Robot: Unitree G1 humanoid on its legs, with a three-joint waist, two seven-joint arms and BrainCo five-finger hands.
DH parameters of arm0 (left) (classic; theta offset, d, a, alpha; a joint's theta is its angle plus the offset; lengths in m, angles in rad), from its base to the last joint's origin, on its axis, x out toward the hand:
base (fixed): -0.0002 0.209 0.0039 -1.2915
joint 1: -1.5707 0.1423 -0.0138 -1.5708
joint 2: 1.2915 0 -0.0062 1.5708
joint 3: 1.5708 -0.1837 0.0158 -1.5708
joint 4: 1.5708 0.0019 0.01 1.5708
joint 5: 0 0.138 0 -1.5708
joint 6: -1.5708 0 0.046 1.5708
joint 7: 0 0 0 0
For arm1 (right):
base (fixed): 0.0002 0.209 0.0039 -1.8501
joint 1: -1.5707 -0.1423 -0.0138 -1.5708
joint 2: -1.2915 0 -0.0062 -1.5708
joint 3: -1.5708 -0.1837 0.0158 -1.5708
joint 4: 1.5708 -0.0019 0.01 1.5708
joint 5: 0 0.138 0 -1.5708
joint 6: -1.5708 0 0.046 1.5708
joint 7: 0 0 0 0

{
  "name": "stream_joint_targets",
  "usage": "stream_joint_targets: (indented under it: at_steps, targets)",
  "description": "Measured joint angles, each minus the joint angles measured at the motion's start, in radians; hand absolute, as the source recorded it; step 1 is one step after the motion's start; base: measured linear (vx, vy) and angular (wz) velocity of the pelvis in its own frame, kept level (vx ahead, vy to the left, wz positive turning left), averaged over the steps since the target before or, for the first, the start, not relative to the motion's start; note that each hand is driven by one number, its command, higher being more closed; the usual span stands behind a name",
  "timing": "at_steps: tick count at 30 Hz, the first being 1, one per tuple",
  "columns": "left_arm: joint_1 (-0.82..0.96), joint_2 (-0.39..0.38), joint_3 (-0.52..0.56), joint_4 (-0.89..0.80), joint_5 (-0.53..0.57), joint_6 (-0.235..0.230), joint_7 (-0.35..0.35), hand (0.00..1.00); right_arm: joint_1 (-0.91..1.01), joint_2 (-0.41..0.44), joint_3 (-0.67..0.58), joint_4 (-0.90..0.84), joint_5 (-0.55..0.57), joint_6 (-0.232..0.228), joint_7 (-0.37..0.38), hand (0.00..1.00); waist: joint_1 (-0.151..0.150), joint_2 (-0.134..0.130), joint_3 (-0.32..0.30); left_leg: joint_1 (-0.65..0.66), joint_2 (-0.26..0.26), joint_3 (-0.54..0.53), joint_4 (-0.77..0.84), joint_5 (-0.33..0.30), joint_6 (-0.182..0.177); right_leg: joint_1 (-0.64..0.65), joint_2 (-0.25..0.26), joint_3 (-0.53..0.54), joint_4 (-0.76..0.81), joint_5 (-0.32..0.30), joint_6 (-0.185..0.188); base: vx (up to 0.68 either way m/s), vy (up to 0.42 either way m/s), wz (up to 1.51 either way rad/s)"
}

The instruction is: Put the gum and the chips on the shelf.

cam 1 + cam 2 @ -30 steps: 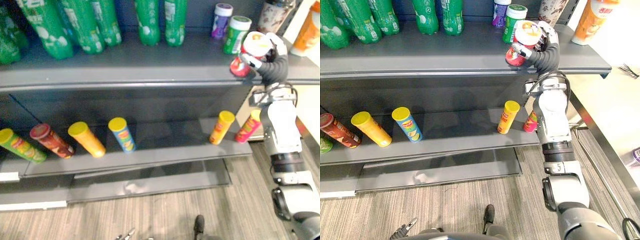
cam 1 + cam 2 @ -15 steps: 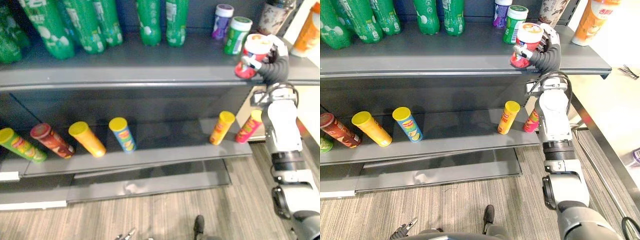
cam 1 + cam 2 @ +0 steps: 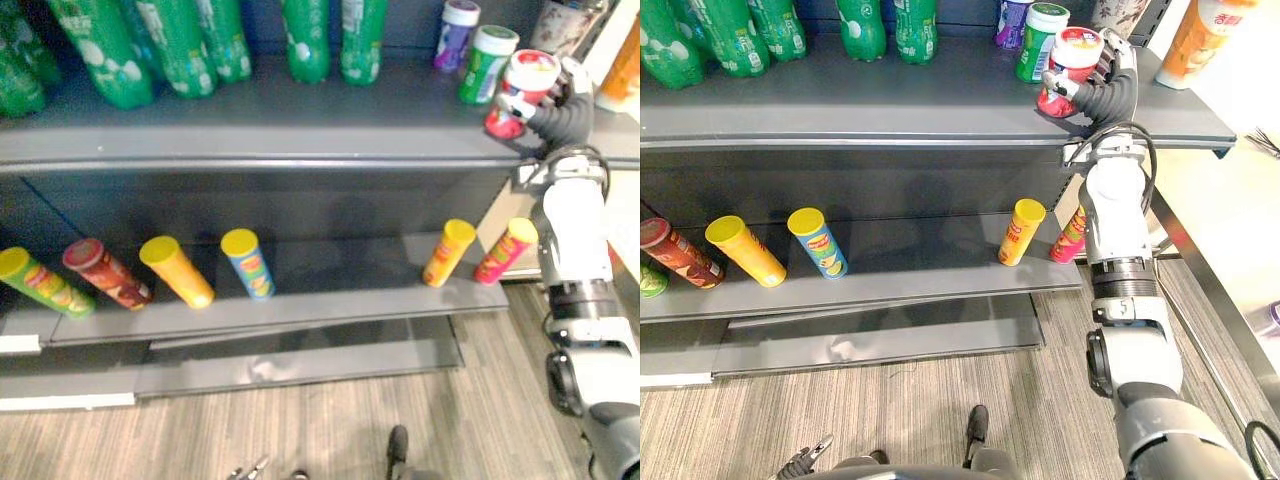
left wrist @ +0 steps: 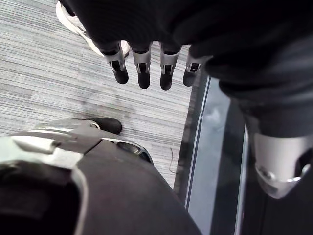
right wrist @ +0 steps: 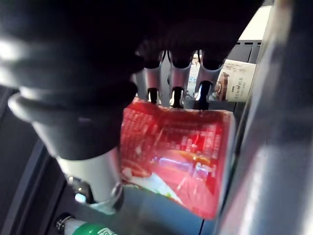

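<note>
1. Red gum bottle [image 3: 520, 92] with a white lid is in the right hand [image 3: 566, 108], whose fingers [image 5: 175, 81] are wrapped round it, above the right end of the top shelf [image 3: 300, 135].
2. Over the last second it has tipped from a clear lean to nearly upright and moved closer to the green gum bottle [image 3: 485, 62].
3. I cannot tell whether its base is touching the shelf yet. Setting down and letting go look like what remains.
4. Left hand [image 4: 146, 68] hangs over the floor [image 4: 49, 73], fingers straight and empty.
</note>
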Motion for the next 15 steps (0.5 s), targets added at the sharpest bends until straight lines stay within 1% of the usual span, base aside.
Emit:
stream_joint_targets:
  at_steps: [3,4,15]
  targets:
    - [0.0,0.0,0.0,-0.001,0.0,0.0,0.001,0.0,-0.002,0.0,-0.001,0.0,0.0,0.0,0.0,1.0,0.0,-0.001,0.001,-0.001,0.0,0.0,0.0,0.0,0.0,-0.001,0.0,0.0,0.0,0.0,0.0,0.0,0.0,0.0]
    - [0.0,0.0,0.0,-0.001,0.0,0.0,0.001,0.0,-0.002,0.0,-0.001,0.0,0.0,0.0,0.0,0.0,0.0,-0.001,0.001,-0.001,0.0,0.0,0.0,0.0,0.0,-0.001,0.0,0.0,0.0,0.0,0.0,0.0,0.0,0.0]
    - [0.0,0.002,0.0,-0.004,0.0,0.0,0.002,0.0,-0.003,0.0,-0.012,0.001,0.0,0.001,0.003,0.0,0.001,-0.007,0.005,0.001,0.001,0.002,0.0,-0.001,-0.001,-0.001,0.001,0.003,0.0,0.0,0.0,0.0,0.0,0.0]
